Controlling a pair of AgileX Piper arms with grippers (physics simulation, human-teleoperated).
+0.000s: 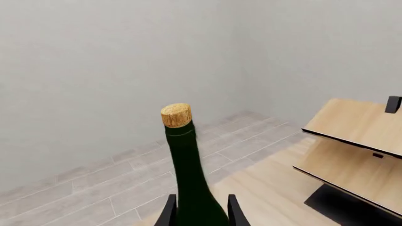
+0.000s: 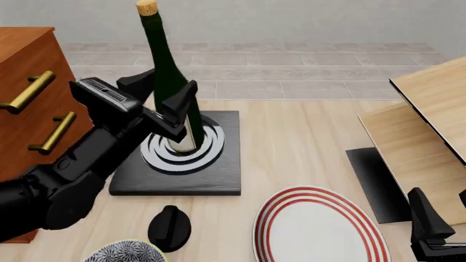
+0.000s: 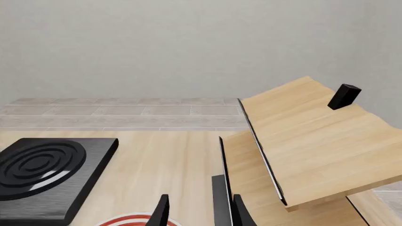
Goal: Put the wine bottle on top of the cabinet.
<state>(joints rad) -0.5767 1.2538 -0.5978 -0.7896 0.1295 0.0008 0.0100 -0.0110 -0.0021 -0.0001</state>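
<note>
Reddish-brown cabinet w/ brass bar handles fills the far left of the front view; its top edge shows, so the goal surface sits beside the left arm. Pale wood panels lean at right, out of the way. Black hob plate w/ white rings lies mid-table. Wine bottle, upright, stands over the rings; whether it's lifted or resting can't be told. Left gripper is clamped round its upper body, probably for a steady lift. Right gripper idles near the striped plate, fingers apart, nothing between.
</note>
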